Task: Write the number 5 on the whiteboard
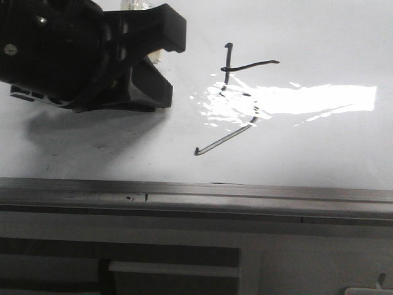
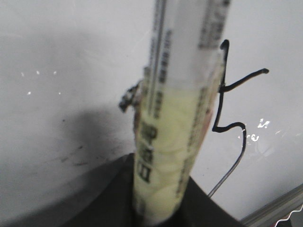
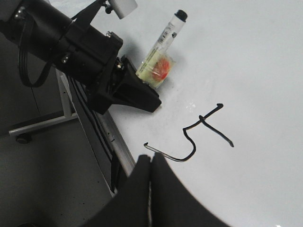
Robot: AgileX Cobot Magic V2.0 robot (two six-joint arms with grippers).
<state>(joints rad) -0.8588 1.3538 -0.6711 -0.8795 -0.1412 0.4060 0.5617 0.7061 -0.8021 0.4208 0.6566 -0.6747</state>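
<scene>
The number 5 (image 1: 224, 138) is drawn in thin black line on the whiteboard (image 1: 319, 147), partly washed out by glare. My left gripper (image 1: 163, 58) is shut on a marker (image 2: 175, 118) with a clear barrel, a yellow-green label and a black end (image 3: 181, 15). It hovers over the board to the left of the figure. The figure also shows in the left wrist view (image 2: 220, 109) and the right wrist view (image 3: 194, 147). My right gripper (image 3: 150, 158) is shut and empty, away from the figure and out of the front view.
A grey metal rail (image 1: 196, 193) edges the board at the front, with a grey ledge panel (image 1: 184, 258) beyond it. In the right wrist view the floor and a wheeled stand base (image 3: 33, 125) lie beside the board.
</scene>
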